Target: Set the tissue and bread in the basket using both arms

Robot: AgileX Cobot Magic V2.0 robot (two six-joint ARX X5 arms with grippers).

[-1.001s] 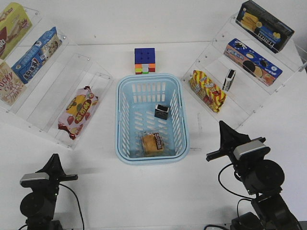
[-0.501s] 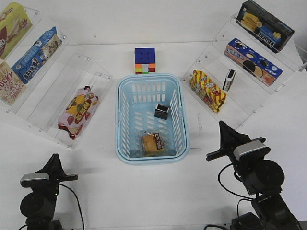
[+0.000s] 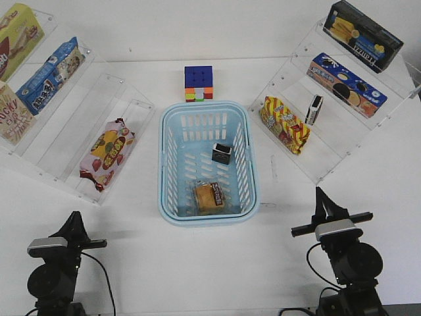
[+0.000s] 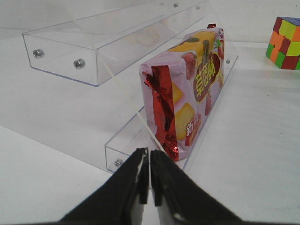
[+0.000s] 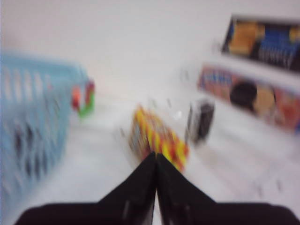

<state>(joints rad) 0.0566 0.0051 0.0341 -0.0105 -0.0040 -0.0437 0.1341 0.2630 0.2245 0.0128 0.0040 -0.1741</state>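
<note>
- The bread [image 3: 209,197], a squarish golden piece in clear glossy wrap, lay inside the basket [image 3: 253,178] at its near end.
- The tissue [image 3: 222,154], a small flat black pack with a pale face, sat mid-basket, apart from the bread.
- The basket was light-blue plastic, rectangular with rounded corners and slotted walls, mid-counter [image 3: 151,263].
- Left fingers [image 4: 149,176], black and tapered, were pressed together, empty, near the counter's near-left corner.
- Right fingers [image 5: 156,169] were likewise together, near the near-right corner; that view was blurred.

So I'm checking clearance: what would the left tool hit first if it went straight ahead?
Probably the pink snack bag on the clear shelf; the shut left tool points at its crimped end.
</note>
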